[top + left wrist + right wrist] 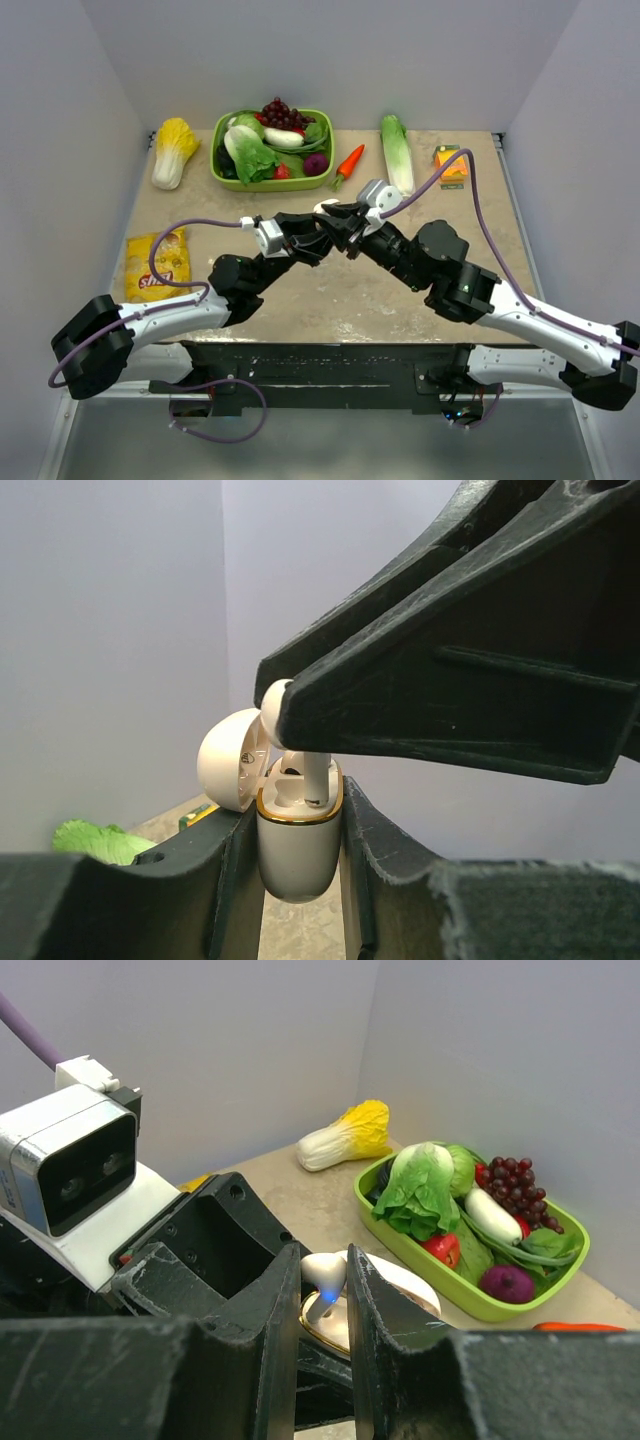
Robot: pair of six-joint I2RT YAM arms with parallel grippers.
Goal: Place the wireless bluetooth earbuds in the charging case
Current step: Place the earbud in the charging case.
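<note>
The charging case (298, 855), a glossy white pebble with a gold rim, hangs upright above the table. My left gripper (300, 825) is shut on its sides, and its lid (228, 760) is swung open to the left. One white earbud (326, 1273) with a small blue light sits pinched in my right gripper (323, 1272). Its stem (317, 777) reaches down into the case's right socket. The socket beside it looks empty, and I see no second earbud. From the top camera the left gripper (333, 234) and right gripper (350, 217) meet over mid-table, with only a bit of white lid (327, 206) showing.
A green basket (270, 184) of vegetables and grapes stands at the back. A napa cabbage (173, 150) lies to its left, a carrot (349, 163) and a long green-white vegetable (397, 152) to its right. An orange box (452, 165) is at back right, a yellow snack bag (158, 264) at left.
</note>
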